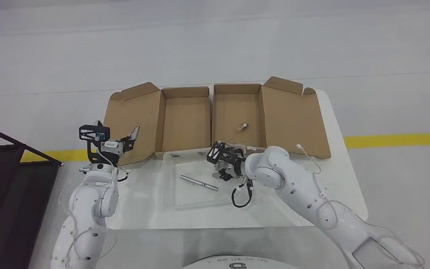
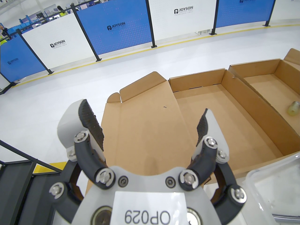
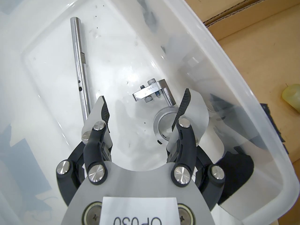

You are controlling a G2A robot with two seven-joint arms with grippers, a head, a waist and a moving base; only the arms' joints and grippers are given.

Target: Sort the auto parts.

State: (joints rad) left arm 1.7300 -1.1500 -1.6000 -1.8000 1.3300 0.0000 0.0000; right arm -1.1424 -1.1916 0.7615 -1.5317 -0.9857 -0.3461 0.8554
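The right gripper (image 3: 144, 101) hangs inside the bin (image 3: 234, 71) with its jaws apart and nothing held. The clamp (image 3: 152, 91) lies just ahead of its fingertips, and one finger (image 3: 181, 105) partly covers the clamp's ring. The rod (image 3: 80, 71) lies beside the other finger. Beyond the bin wall, a small yellowish part (image 3: 291, 94) sits in the right box (image 1: 236, 118). The left gripper (image 2: 145, 110), jaws wide and empty, hovers over the flap (image 2: 140, 90) of the left box (image 2: 222, 113), well apart from the bin.

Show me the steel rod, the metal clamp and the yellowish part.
steel rod (image 3: 80, 71), right wrist view, mid-shaft.
metal clamp (image 3: 147, 91), right wrist view, flat bar.
yellowish part (image 2: 293, 107), left wrist view, body.
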